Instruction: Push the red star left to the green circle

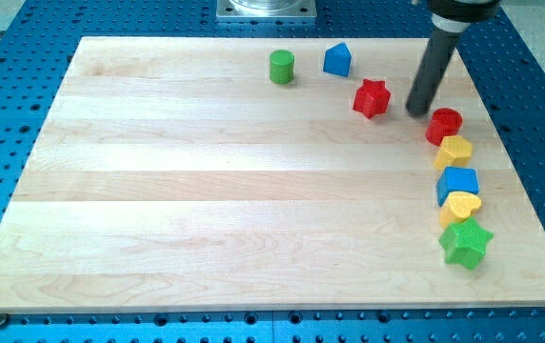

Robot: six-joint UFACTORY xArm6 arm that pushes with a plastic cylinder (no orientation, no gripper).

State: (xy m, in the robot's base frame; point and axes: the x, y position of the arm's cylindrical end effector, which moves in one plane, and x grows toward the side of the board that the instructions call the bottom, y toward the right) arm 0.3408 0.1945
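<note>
A: How far along does the job look?

B: Barely begun, by the look of it. The red star (372,98) sits near the view's top, right of centre on the desk (206,191), and the green circle (281,67) is up and to the view's left of it, well apart. Between them, slightly higher, stands a blue block (337,60) with a peaked top, near the star but not touching it.

A: And the arm?

B: The rod comes down from the view's top right, leaning a little, and its tip (416,111) rests on the desk just to the view's right of the star, with a small gap showing. There is no gripper on this arm, so nothing opens or closes; the tip holds nothing and touches no block.

A: So what is left?

B: Nearly everything: the star has to travel left and somewhat upward to reach the circle. The tip stands on the correct side for that push. The blue block may get in the way if the star drifts too high.

A: Anything else nearby?

B: A column runs down the view's right: a red circle (444,125) close below the tip, a yellow block (454,151), a blue cube (457,183), a yellow heart (461,206) and a green star (466,242).
</note>
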